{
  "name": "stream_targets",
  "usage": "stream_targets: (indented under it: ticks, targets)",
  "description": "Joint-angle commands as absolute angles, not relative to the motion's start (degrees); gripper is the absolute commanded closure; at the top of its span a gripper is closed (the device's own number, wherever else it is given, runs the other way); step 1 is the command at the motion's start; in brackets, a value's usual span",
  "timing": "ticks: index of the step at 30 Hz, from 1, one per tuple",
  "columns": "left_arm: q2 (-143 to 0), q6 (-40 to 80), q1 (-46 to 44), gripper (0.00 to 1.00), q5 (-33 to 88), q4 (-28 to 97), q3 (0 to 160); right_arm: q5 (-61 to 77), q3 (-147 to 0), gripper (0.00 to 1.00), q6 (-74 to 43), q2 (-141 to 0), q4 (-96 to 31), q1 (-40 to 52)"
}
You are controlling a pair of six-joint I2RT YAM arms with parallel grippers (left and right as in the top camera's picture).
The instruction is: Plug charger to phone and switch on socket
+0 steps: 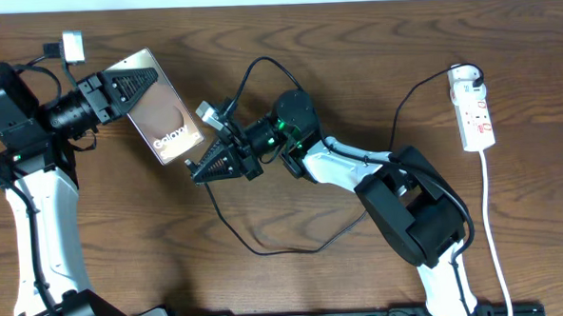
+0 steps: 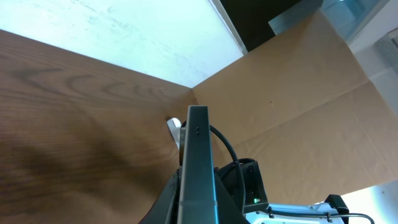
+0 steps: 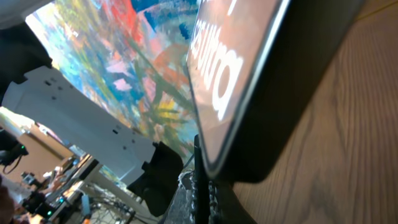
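Observation:
My left gripper [image 1: 136,86] is shut on the phone [image 1: 171,125] and holds it tilted at the table's left, its brownish face with white lettering turned up. In the left wrist view the phone [image 2: 198,143] is edge-on between the fingers [image 2: 196,208]. My right gripper [image 1: 201,169] is shut on the charger plug, close to the phone's lower edge. In the right wrist view the thin black plug [image 3: 198,171] sits in the jaws [image 3: 202,190], just short of the edge of the phone [image 3: 224,68]. The plug is not seated. The charger cable [image 1: 257,247] loops toward the white socket [image 1: 475,111] at the far right.
The socket's white cord [image 1: 494,225] runs down the right side to the front edge. The right arm [image 1: 397,191] stretches across the middle of the wooden table [image 1: 94,233]. A cardboard panel [image 2: 298,106] shows behind it in the left wrist view.

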State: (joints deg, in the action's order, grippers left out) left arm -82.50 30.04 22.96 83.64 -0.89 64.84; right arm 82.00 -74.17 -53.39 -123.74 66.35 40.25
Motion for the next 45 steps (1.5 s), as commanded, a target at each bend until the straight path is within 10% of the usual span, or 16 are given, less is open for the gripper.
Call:
stream_targets:
  ticks: [1,45]
  targets:
    - [-81.69,30.74,22.90,0.92,84.40,-1.39,64.62,78.67,-74.48,0.99,-53.36,-123.52,66.70,40.38]
    - [-81.69,28.53,22.90,0.92,84.42,-1.41,64.62,76.60,-74.52,0.99,-54.87,-123.50,69.08,39.72]
